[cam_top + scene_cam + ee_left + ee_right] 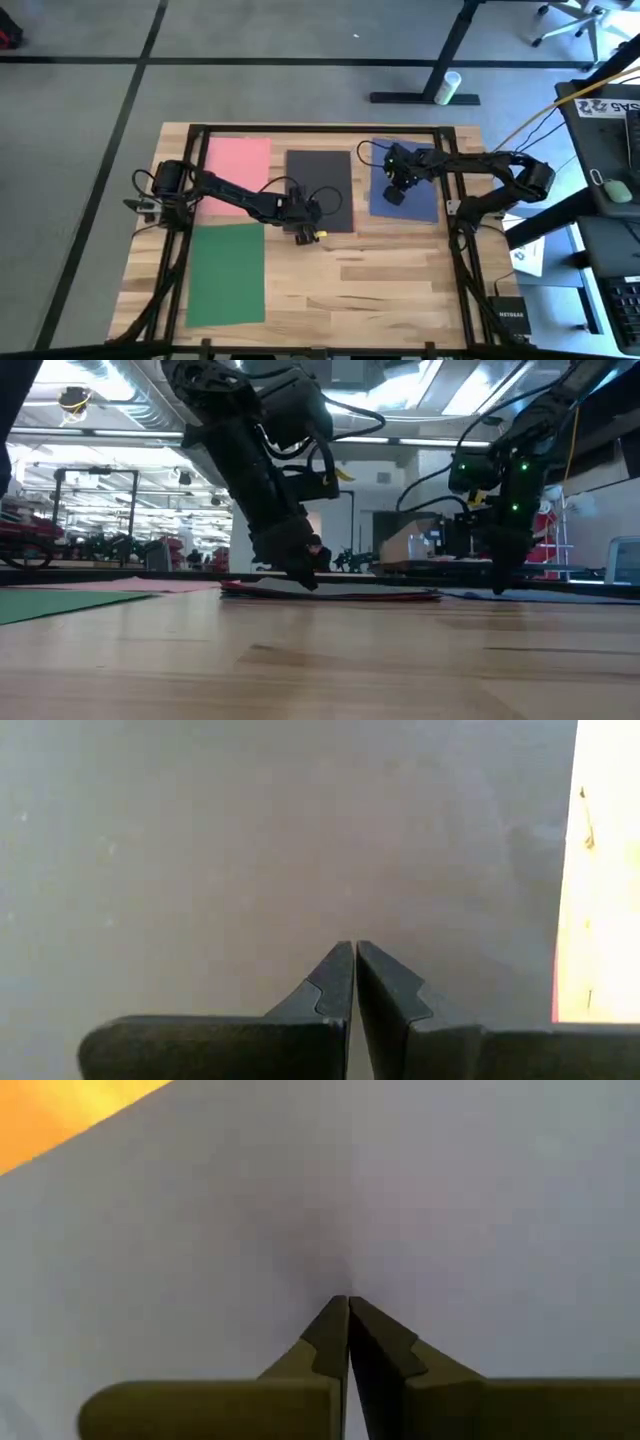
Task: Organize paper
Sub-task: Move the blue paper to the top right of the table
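Four sheets of paper lie flat on the wooden surface. The pink sheet sits toward the far left corner. Just beside it, at the middle of the far edge, lies the dark grey sheet, and the blue sheet lies toward the far right. The green sheet lies along the left side, nearer the front edge, just below the pink one.

The left claw is down at the near edge of the dark grey sheet, close to its left corner. In its wrist view the two fingers are pressed together with no gap, their tips resting on the grey paper and gripping nothing visible. A thin red strip shows at that sheet's edge, next to bare wood; the low view shows a red layer under the dark sheet.

The right claw is set on the blue sheet, toward its left side. Its fingers are likewise closed tight, tips against the paper, holding nothing.
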Available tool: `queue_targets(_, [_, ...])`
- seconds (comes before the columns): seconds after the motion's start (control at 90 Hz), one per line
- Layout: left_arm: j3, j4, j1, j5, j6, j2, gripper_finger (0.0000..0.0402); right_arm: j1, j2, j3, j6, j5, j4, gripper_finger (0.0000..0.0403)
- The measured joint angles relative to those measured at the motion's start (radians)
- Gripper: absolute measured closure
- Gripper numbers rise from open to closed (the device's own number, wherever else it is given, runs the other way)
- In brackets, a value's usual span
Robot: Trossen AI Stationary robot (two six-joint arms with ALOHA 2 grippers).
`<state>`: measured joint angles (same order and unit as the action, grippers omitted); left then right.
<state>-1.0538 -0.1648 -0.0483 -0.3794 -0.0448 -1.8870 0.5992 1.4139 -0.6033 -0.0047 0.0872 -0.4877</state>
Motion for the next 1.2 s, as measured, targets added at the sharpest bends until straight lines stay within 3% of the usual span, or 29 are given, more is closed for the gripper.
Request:
queue_targets(0.244, [0.0, 0.001, 0.0, 0.0, 0.0, 0.0, 0.0402, 0.003, -0.006, 0.0, -0.022, -0.045, 0.099, 0.0403])
queue_targets(0.4, [0.0, 0.003, 0.0, 0.0, 0.0, 0.0, 0.0402, 0.004, 0.005, -0.001, -0.02, -0.014, 0.178, 0.0403])
queue_targets(0.744, [0.0, 0.005, 0.0, 0.0, 0.0, 0.0, 0.0402, 0.004, 0.116, -0.006, -0.027, -0.023, 0.238, 0.0403])
queue_targets(1.2, [0.0, 0.005, 0.0, 0.0, 0.0, 0.0, 0.0402, 0.005, 0.114, -0.003, -0.072, -0.045, 0.25, 0.0403])
